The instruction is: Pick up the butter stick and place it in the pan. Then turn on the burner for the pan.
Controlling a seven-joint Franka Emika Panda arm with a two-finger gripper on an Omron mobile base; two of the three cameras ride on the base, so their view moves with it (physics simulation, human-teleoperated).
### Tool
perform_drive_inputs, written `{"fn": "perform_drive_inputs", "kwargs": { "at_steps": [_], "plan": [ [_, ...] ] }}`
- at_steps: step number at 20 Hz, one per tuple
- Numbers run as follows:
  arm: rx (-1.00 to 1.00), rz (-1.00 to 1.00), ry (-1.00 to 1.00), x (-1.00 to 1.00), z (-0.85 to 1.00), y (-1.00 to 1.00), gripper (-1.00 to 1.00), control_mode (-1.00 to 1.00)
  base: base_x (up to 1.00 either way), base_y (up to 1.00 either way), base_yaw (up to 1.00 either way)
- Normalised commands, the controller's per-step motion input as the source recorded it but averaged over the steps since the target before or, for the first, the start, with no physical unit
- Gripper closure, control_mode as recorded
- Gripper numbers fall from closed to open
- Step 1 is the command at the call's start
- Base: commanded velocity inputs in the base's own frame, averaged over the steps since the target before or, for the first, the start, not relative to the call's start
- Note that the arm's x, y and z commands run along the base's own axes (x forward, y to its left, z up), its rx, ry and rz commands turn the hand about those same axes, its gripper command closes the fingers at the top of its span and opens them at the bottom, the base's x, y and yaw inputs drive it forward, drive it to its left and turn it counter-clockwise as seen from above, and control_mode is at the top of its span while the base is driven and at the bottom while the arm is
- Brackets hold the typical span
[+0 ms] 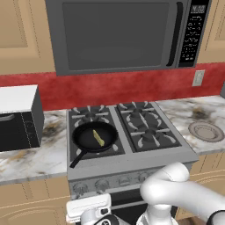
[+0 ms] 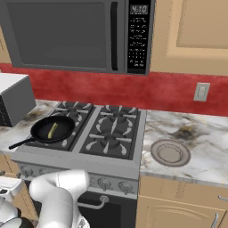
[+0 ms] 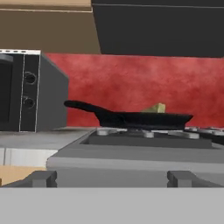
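Note:
The pale yellow butter stick [image 1: 98,138] [image 2: 52,130] lies inside the black pan [image 1: 84,139] [image 2: 62,123], whose handle points toward the front left. In the hand view the pan [image 3: 144,119] is seen side-on, with the butter stick [image 3: 156,107] peeking over its rim. It sits on the front-left burner [image 1: 117,148] [image 2: 67,141], where I see no flame. My gripper [image 3: 112,178] hangs low in front of the stove, below cooktop level, open and holding nothing. Its white hand [image 1: 88,207] [image 2: 7,186] is just beneath the knob row.
A row of grey knobs [image 1: 102,185] [image 2: 105,183] runs along the stove front. A toaster oven [image 1: 17,116] [image 3: 30,89] stands on the left counter and a grey plate [image 1: 205,131] [image 2: 170,152] on the right counter. The microwave [image 1: 123,35] hangs above.

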Motion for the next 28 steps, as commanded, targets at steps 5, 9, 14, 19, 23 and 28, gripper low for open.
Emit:
{"fn": "perform_drive_inputs", "kwargs": {
  "at_steps": [5,9,14,19,23,28],
  "plan": [
    [0.04,0.00,0.00,0.00,-0.21,0.00,-1.00,-1.00,0.00,0.00,0.00],
    [0.05,0.00,0.00,0.02,-0.22,-0.02,-1.00,-1.00,0.00,0.00,0.00],
    [0.06,0.00,0.00,0.06,-0.20,-0.09,-1.00,-1.00,0.00,0.00,0.00],
    [0.06,0.00,0.00,0.10,-0.20,-0.12,-1.00,-1.00,0.00,0.00,0.00],
    [0.05,0.00,0.00,0.15,-0.18,-0.09,-1.00,-1.00,0.00,0.00,0.00],
    [0.03,0.00,0.00,0.25,-0.15,-0.02,-1.00,-1.00,0.00,0.00,0.00]
  ]
}}
